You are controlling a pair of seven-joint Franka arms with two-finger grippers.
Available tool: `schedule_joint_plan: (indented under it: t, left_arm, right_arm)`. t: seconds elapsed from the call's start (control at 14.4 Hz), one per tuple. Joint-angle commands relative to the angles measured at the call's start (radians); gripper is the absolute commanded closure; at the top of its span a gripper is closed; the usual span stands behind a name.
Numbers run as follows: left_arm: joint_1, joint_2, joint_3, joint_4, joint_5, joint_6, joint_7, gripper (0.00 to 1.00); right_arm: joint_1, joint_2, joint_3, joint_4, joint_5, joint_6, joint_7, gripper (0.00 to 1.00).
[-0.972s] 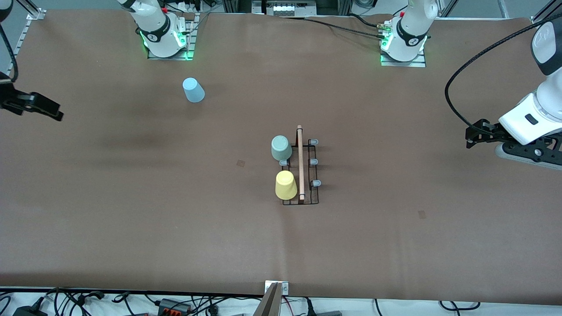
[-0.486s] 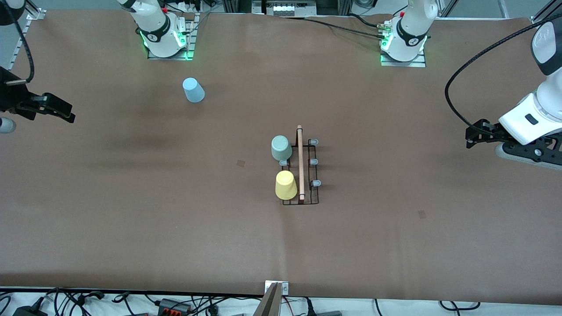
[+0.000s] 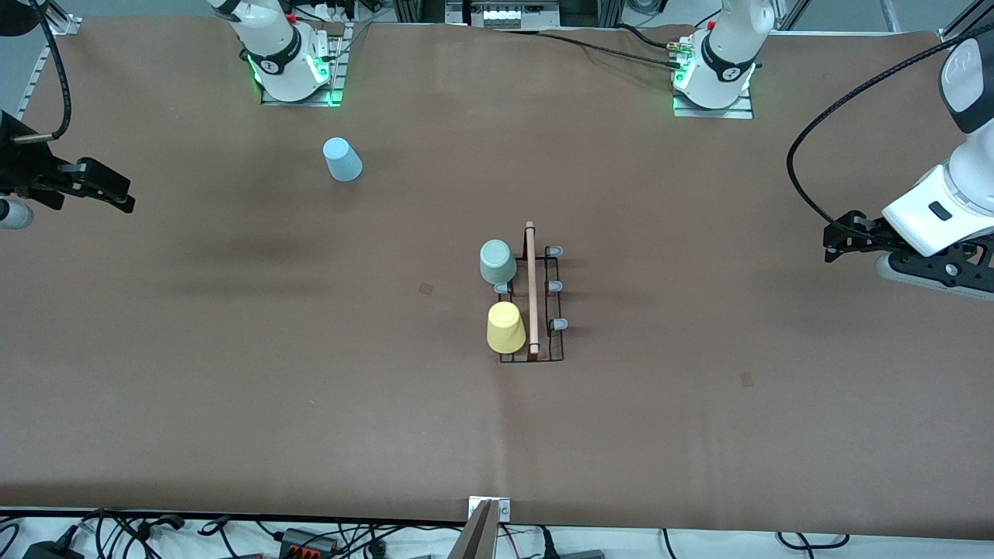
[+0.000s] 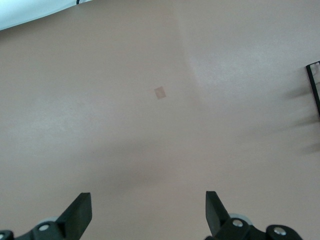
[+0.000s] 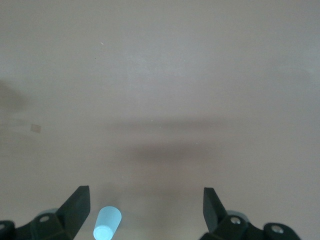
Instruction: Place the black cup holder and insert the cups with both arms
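Rack (image 3: 532, 295) sits mid-table, wooden handle on top, with the grey-green cup (image 3: 497, 262) and yellow cup (image 3: 505, 327) upside down on its pegs along the side toward my right arm's end, yellow one closer to the front camera. Light blue cup (image 3: 342, 159) is off at roughly 10 o'clock from the rack, well apart, upside down on the table (image 3: 233, 373). My right gripper (image 3: 116, 196) hangs over its end of the table, fingers spread wide, nothing in them. My left gripper (image 3: 835, 242) waits over its own end, also spread and empty.
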Motion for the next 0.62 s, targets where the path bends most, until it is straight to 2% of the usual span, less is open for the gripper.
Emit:
schedule_joint_plan:
  t: [0.0,0.56]
  left_arm:
    - [0.007,0.008,-0.003,0.025,-0.015,-0.015,0.022,0.0]
    - [0.007,0.008,-0.003,0.025,-0.015,-0.016,0.022,0.0]
  right_arm:
    - [0.001,-0.022,-0.007,-0.028,0.031,0.012,-0.02,0.0]
    - [0.005,-0.019,-0.022,-0.028,0.034,0.004,-0.025,0.0]
